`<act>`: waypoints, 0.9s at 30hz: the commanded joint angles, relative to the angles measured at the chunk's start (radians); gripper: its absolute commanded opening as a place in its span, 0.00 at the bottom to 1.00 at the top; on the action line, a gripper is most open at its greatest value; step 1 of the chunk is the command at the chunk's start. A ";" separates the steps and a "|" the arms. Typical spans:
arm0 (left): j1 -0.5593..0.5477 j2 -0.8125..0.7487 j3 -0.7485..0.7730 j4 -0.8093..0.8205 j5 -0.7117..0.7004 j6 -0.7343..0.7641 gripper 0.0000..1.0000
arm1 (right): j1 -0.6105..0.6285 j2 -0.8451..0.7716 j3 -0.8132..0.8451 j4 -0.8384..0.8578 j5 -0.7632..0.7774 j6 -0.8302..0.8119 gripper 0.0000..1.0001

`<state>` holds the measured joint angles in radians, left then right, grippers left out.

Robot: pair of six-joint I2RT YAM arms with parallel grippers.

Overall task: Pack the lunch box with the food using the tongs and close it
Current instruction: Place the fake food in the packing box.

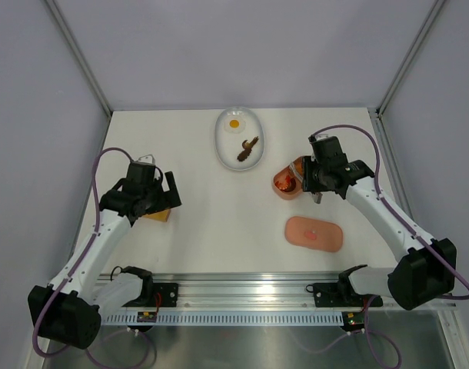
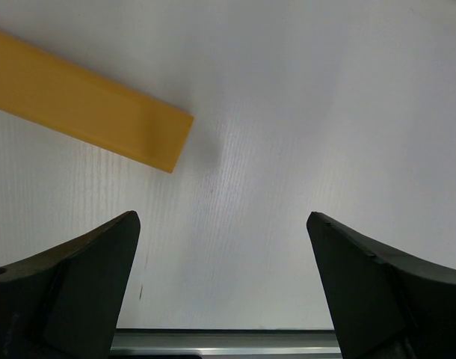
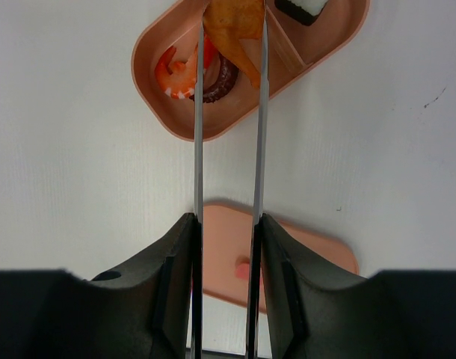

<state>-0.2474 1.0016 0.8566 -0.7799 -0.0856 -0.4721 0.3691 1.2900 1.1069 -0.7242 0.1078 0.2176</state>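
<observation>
The pink lunch box (image 3: 162, 106) (image 1: 289, 184) stands open on the table right of centre. In it lie an orange shrimp piece (image 3: 176, 71), a dark brown curled piece (image 3: 217, 88) and a black-and-white piece (image 3: 303, 7). My right gripper (image 3: 228, 221) (image 1: 319, 181) is shut on the thin silver tongs (image 3: 198, 134). The tongs' tips pinch an orange-brown fried piece (image 3: 235, 26) over the box. The flat pink lid (image 3: 303, 254) (image 1: 314, 234) lies nearer the arms. A fried egg (image 1: 234, 123) and a brown piece (image 1: 247, 148) sit on the white dish (image 1: 221, 146). My left gripper (image 2: 223, 224) (image 1: 154, 196) hangs open at the left.
A yellow-orange block (image 2: 86, 105) (image 1: 157, 216) lies just beneath my left gripper. The metal rail (image 1: 242, 292) runs along the table's near edge. Grey walls close in the table at the back and both sides.
</observation>
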 commanded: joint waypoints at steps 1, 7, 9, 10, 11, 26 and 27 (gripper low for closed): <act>-0.009 0.002 0.025 0.044 0.007 -0.005 0.99 | -0.010 -0.021 -0.004 0.028 0.009 0.012 0.24; -0.012 0.008 0.022 0.047 0.006 -0.007 0.99 | -0.010 -0.014 -0.019 0.028 0.003 0.014 0.29; -0.016 0.011 0.025 0.048 0.007 -0.010 0.99 | -0.009 -0.012 -0.019 0.029 0.001 0.016 0.44; -0.018 0.012 0.025 0.048 0.007 -0.011 0.99 | -0.010 -0.012 -0.016 0.029 0.000 0.012 0.48; -0.023 0.012 0.027 0.047 0.006 -0.013 0.99 | -0.010 -0.012 -0.016 0.028 -0.002 0.014 0.53; -0.039 0.017 0.030 0.053 0.001 -0.022 0.99 | -0.009 -0.067 0.038 0.002 0.039 0.003 0.36; -0.041 0.019 0.032 0.054 0.001 -0.023 0.99 | -0.009 -0.061 0.033 0.002 0.046 0.006 0.33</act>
<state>-0.2817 1.0130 0.8570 -0.7670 -0.0860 -0.4839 0.3660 1.2526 1.1015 -0.7311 0.1169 0.2230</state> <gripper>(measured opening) 0.988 0.370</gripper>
